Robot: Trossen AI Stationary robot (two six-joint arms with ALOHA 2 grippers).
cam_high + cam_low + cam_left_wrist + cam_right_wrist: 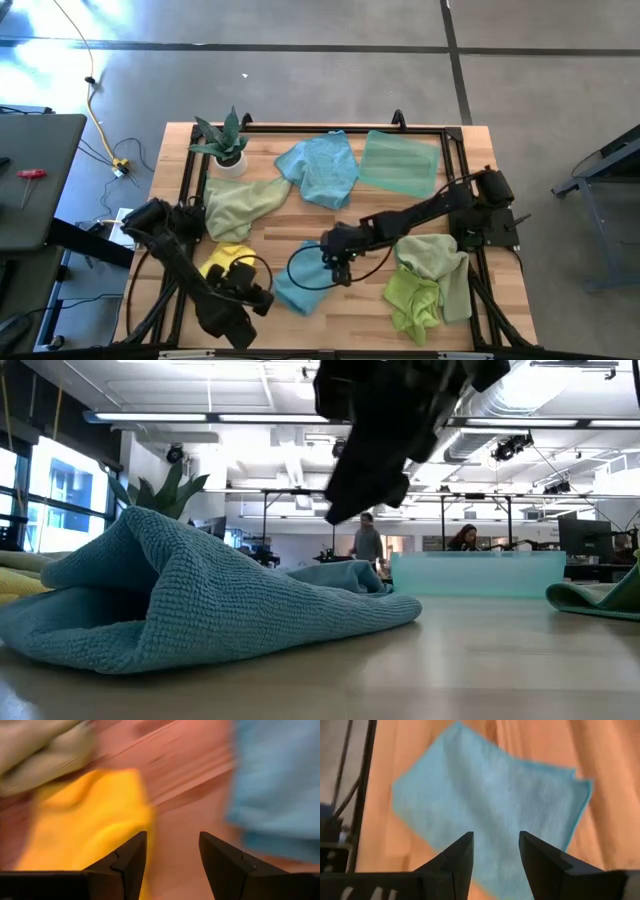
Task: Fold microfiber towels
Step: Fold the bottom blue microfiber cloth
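- Six microfiber towels lay on the desk (270,235): two light blue, one sage, one yellow, and two green ones by the right arm.
- Folded light blue towel (297,287) sat at the near middle edge, its long axis running roughly near-to-far; the crumpled light blue towel (320,168) lay at the far middle.
- Mint green plastic bin stood far right, a tilted square.
- Sage green towel (238,203) was bunched beside the potted plant (226,142), one plant only.
- Yellow towel (225,260) lay crumpled near left.
- Pale green towel (434,256) and lime green towel (414,297) were heaped together, near right.
- Left gripper (172,857) hung over bare wood between the yellow and folded blue towels, jaws apart, holding nothing.
- Right gripper (496,852) hovered above the folded blue towel, jaws parted, empty.
- No readable writing or labels anywhere.
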